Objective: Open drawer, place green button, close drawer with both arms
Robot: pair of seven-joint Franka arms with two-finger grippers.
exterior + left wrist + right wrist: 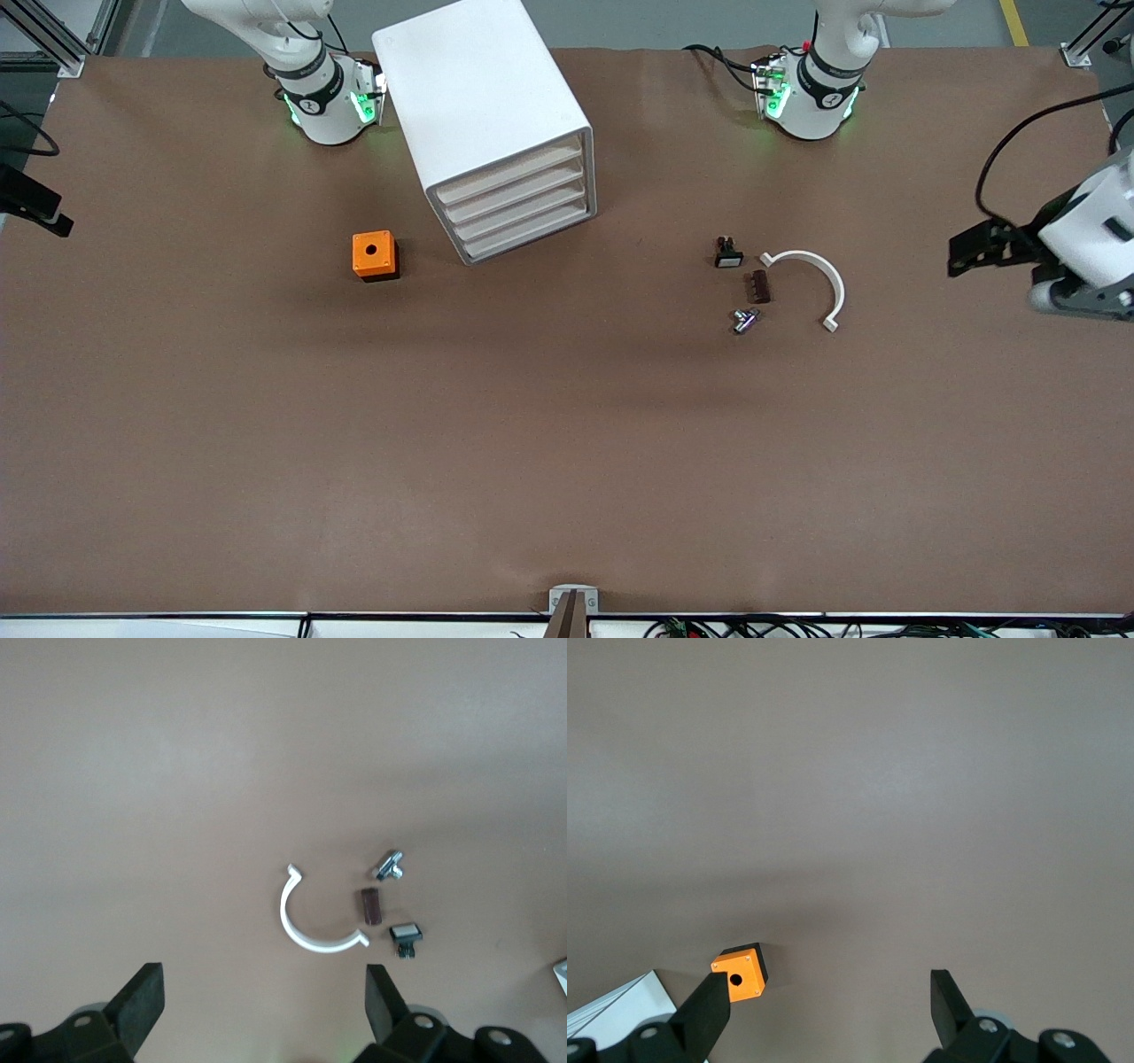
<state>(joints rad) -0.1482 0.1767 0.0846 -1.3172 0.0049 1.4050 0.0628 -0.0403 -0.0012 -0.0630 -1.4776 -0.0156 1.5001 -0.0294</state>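
Observation:
The white cabinet (483, 106) stands between the arm bases, and each drawer (518, 208) in its stack is shut. A tiny black part with a pale face, the button (744, 319) (390, 865) as far as I can tell, lies among small parts toward the left arm's end. My left gripper (959, 257) (264, 992) hovers open and empty at that end of the table, well apart from the parts. My right gripper (53, 221) (828, 997) hangs open and empty at the right arm's end, with the cabinet's corner (611, 1005) at the edge of its view.
An orange cube with a hole (375, 255) (741, 972) sits beside the cabinet toward the right arm's end. A shiny metal fitting, a brown block (760, 286) (370, 905) and a white curved clip (813, 282) (301, 926) lie round the button.

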